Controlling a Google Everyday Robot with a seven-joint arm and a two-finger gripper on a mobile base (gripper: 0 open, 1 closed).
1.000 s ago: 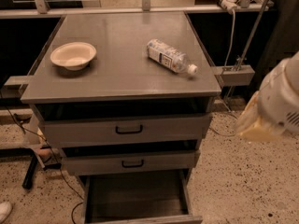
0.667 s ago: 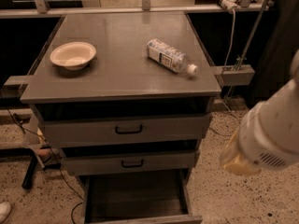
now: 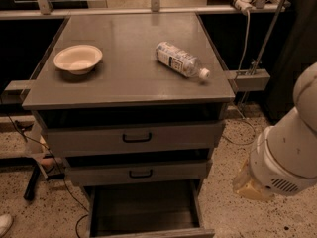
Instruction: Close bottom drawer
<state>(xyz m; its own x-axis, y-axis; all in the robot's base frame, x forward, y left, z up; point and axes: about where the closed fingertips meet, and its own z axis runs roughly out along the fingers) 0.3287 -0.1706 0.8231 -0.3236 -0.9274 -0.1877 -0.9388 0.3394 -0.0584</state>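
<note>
The bottom drawer (image 3: 143,207) of the grey metal cabinet stands pulled far out. Its empty dark inside faces up and its front panel runs along the picture's lower edge. Above it, the middle drawer (image 3: 138,172) and the top drawer (image 3: 133,139) each stick out a little and carry a black loop handle. My white arm (image 3: 287,152) hangs at the right of the cabinet, level with the lower drawers, with a yellowish part (image 3: 250,185) at its lower left end. The gripper itself shows at that end.
On the cabinet top (image 3: 129,83) sit a cream bowl (image 3: 78,58) at the left and a plastic water bottle (image 3: 182,60) lying on its side at the right. Cables (image 3: 29,138) trail on the speckled floor at the left. A metal rail and stand are at the right rear.
My arm has swung down and slightly left along the cabinet's right side, from top-drawer height to the lower drawers. The drawers, bowl and bottle have not moved.
</note>
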